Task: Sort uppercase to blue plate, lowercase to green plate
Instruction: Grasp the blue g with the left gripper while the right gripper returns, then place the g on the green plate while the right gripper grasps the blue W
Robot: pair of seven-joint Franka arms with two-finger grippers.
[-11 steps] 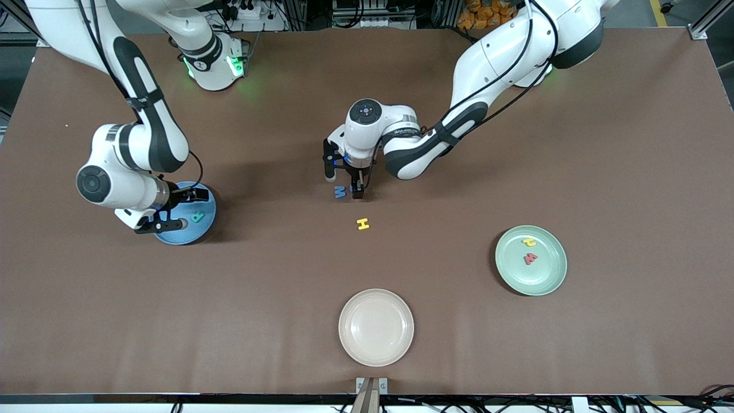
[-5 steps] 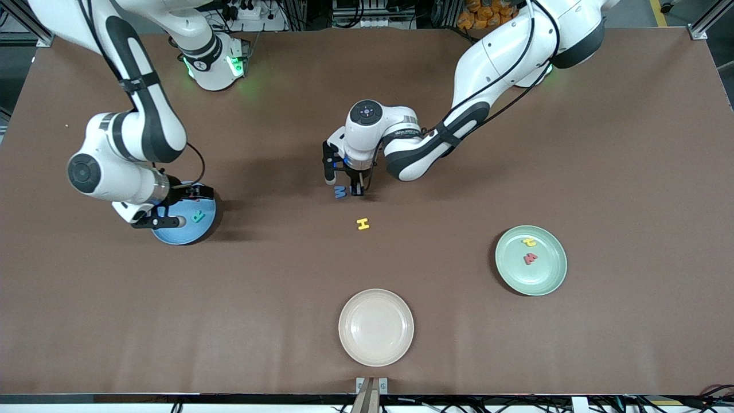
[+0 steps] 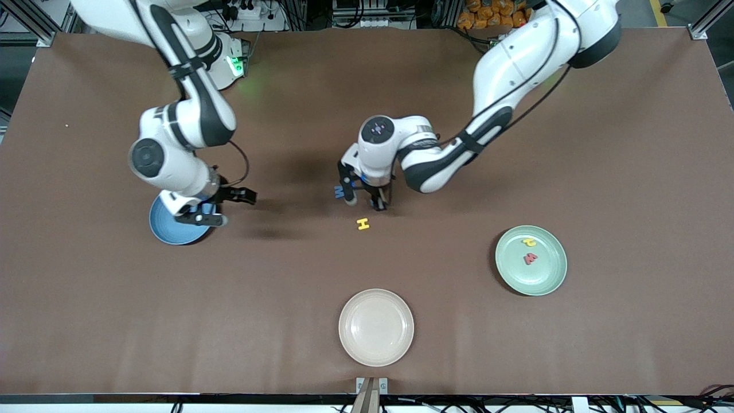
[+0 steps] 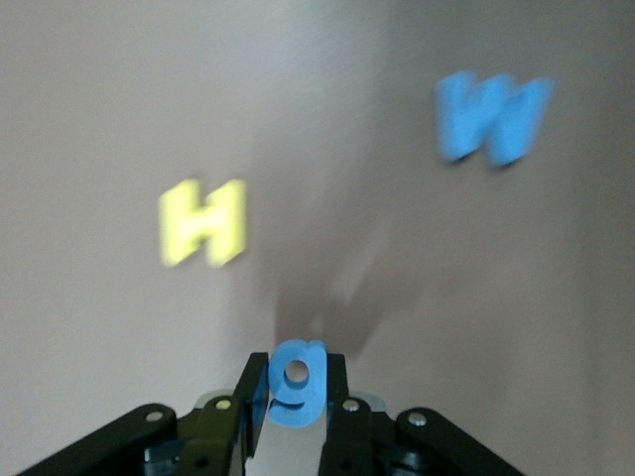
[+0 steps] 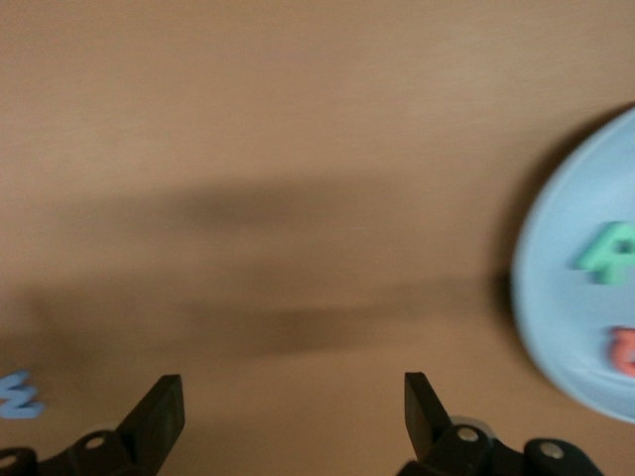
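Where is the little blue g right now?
The blue g is pinched in the left gripper, above the table's middle, near the yellow H and blue M.

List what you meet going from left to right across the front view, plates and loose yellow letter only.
blue plate → yellow H → cream plate → green plate

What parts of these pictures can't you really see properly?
- Blue plate, front view: the right arm covers most of it, hiding the letters on it.
- Same plate, right wrist view: cut by the picture's edge; the green letter and red letter are blurred and cut off.
- Blue letter on the table, front view: partly covered by the left pincer.
- Letters on the green plate, front view: too small to read.
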